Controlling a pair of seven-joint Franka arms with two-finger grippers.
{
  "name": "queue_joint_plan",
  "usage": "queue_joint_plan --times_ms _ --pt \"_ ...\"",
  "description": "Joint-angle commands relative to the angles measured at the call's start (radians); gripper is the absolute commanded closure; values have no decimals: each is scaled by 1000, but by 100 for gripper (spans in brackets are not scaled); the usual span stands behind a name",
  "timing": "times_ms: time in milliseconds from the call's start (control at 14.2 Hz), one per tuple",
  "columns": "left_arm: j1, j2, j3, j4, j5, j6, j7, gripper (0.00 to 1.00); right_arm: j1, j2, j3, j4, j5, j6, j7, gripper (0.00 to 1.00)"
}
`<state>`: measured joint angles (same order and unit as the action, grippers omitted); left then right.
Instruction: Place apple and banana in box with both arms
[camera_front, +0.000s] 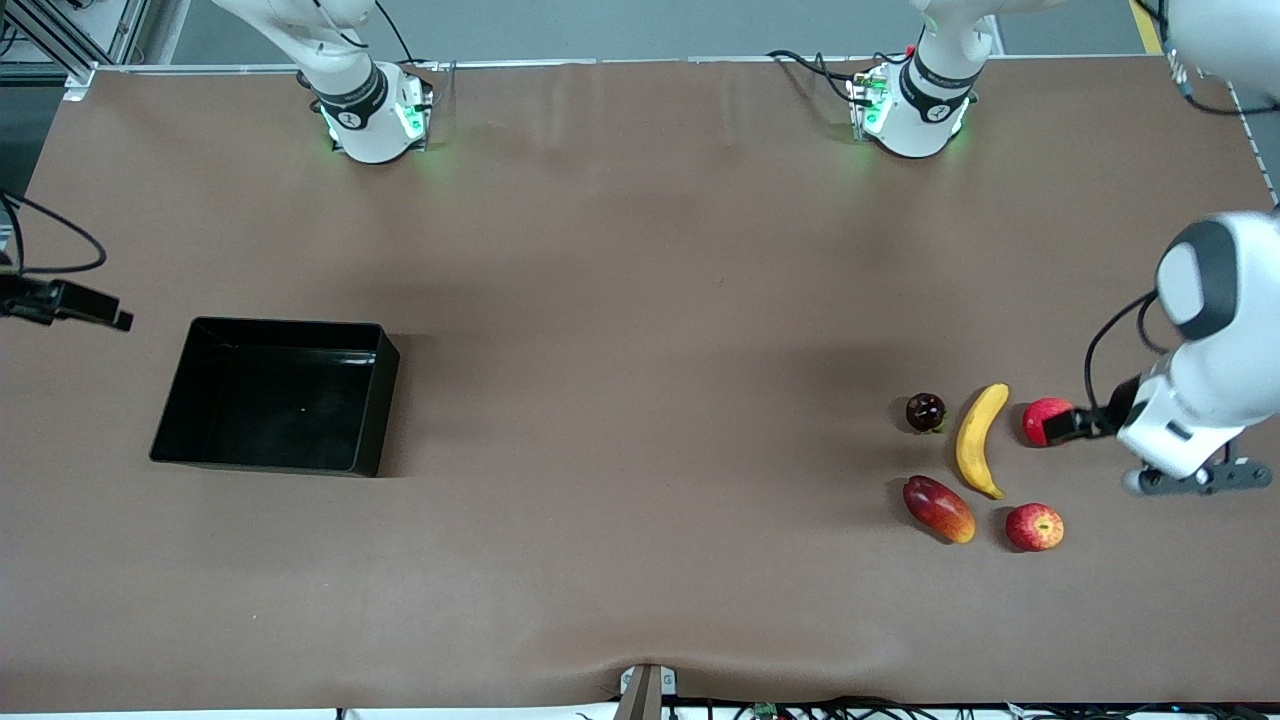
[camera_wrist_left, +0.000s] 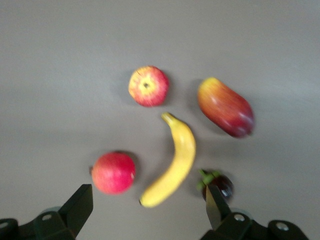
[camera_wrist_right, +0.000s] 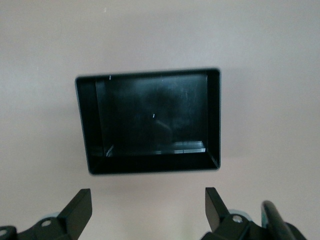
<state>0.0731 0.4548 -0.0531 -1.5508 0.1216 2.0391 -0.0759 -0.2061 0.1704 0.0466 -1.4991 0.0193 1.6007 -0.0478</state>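
The banana (camera_front: 979, 438) (camera_wrist_left: 175, 162) lies among other fruit toward the left arm's end of the table. The apple (camera_front: 1034, 527) (camera_wrist_left: 148, 86), red with yellow streaks, sits nearer the front camera than the banana. The black box (camera_front: 285, 325) (camera_wrist_right: 148, 74) stands with nothing in it toward the right arm's end. My left gripper (camera_front: 1065, 424) (camera_wrist_left: 148, 189) hovers open over the fruit, beside a smooth pinkish-red fruit, and holds nothing. My right gripper (camera_front: 90, 305) (camera_wrist_right: 148, 191) hangs open above the table beside the box, also with nothing in it.
A smooth pinkish-red round fruit (camera_front: 1043, 418) (camera_wrist_left: 113, 172), an oval red-and-yellow fruit (camera_front: 938, 508) (camera_wrist_left: 226, 107) and a small dark fruit with a green cap (camera_front: 925, 411) (camera_wrist_left: 219, 184) lie around the banana. Brown tabletop stretches between the fruit and the box.
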Motion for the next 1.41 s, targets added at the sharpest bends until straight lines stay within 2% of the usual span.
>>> queue_joint_plan --times_ms 0,212,353,565,706,918,1271,1342 --pt "22 119 -7 37 91 114 19 0 -22 75 12 22 -4 38 -4 0" --pt "27 195 -7 40 89 185 21 0 -44 132 12 16 -4 105 -6 0" --pt "27 223 -7 43 95 229 34 0 -61 199 12 16 -2 98 -45 0" --pt "49 271 -7 43 93 349 148 0 -99 263 12 17 2 123 -110 0" --pt "57 301 -7 46 93 414 169 0 -117 316 12 10 -1 198 -151 0" --pt "57 323 -7 48 93 450 195 0 -137 388 10 -19 -8 303 -172 0" --pt "59 344 -8 48 87 487 200 0 -188 466 10 -32 -44 360 -262 0" --pt "57 349 -8 48 87 489 200 2 -188 466 10 -53 -57 358 -261 15"
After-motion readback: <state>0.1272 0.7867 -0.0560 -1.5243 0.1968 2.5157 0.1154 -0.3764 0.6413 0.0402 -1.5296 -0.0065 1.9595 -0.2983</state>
